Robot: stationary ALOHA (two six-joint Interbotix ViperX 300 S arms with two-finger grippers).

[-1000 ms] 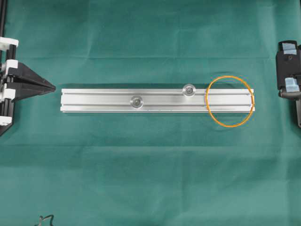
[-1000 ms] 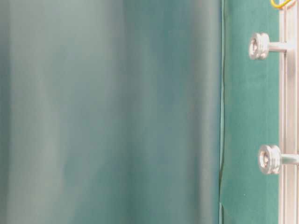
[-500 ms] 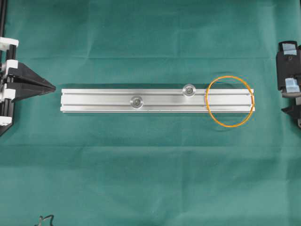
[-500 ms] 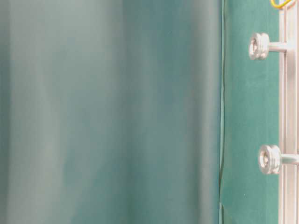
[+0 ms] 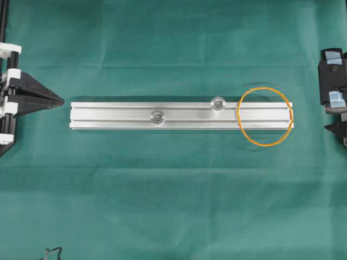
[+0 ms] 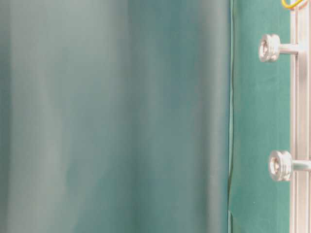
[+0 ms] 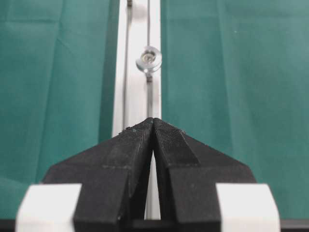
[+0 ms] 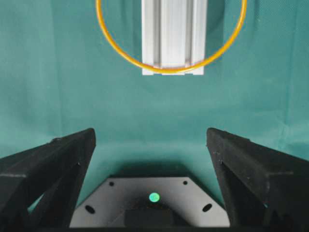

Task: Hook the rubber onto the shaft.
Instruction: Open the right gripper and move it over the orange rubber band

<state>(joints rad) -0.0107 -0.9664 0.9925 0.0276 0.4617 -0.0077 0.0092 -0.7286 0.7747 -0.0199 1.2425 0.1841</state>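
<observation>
Rubber: thin orange rubber band [image 5: 265, 116], a round loop lying flat across the end of the long silver grooved aluminium rail [image 5: 114, 115] nearest the right edge of the green cloth-covered worktop [image 5: 162, 206], unhooked from either of the two short silver flanged shafts [image 5: 218, 103] standing on the rail; judged light, limp and stretchy, best pinched where an arc overhangs the rail onto the cloth. Left gripper [image 7: 153, 125] has its jaws pressed together, empty, off the rail's far end; right gripper [image 8: 150, 140] has its jaws spread wide, empty, just short of the band. Overhead view alone shows both shafts with the whole loop, whereas the right wrist view shows only the loop's near arc crossing the rail end.
</observation>
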